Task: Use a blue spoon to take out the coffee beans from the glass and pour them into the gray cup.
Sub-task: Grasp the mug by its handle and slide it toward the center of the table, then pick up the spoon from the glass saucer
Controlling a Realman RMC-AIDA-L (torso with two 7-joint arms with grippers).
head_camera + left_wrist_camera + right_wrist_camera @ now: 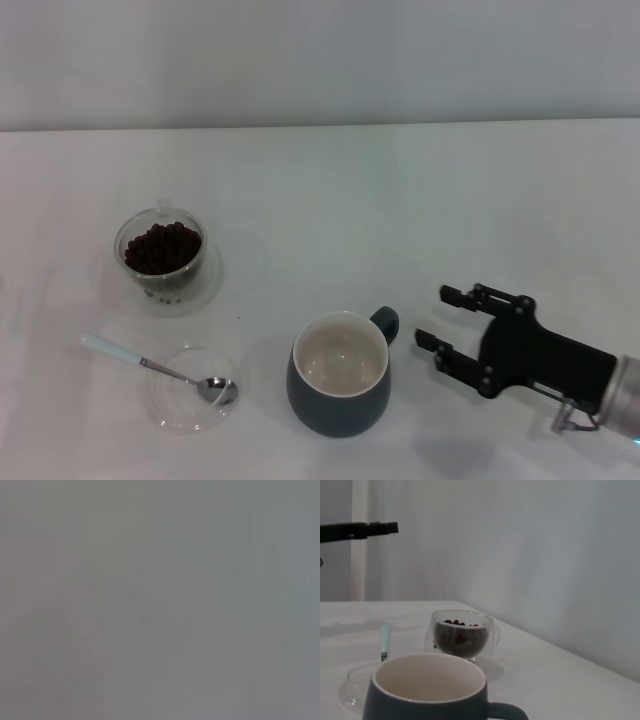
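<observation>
The glass (161, 251) (462, 637) stands at the left of the table, filled with dark coffee beans (162, 247) (456, 636). In front of it the blue spoon (150, 365) (385, 641) lies with its silver bowl resting in a shallow clear dish (190, 400). The gray cup (339, 385) (432, 695), cream inside and holding nothing, stands near the front centre, handle toward the right. My right gripper (435, 318) hovers open just right of the cup's handle, fingers pointing left. One dark finger (360, 530) of the left gripper shows in the right wrist view. The left gripper is out of the head view.
The shallow clear dish (355, 685) sits left of the cup near the table's front edge. The white table (400, 210) stretches back to a pale wall. The left wrist view shows only a flat grey surface.
</observation>
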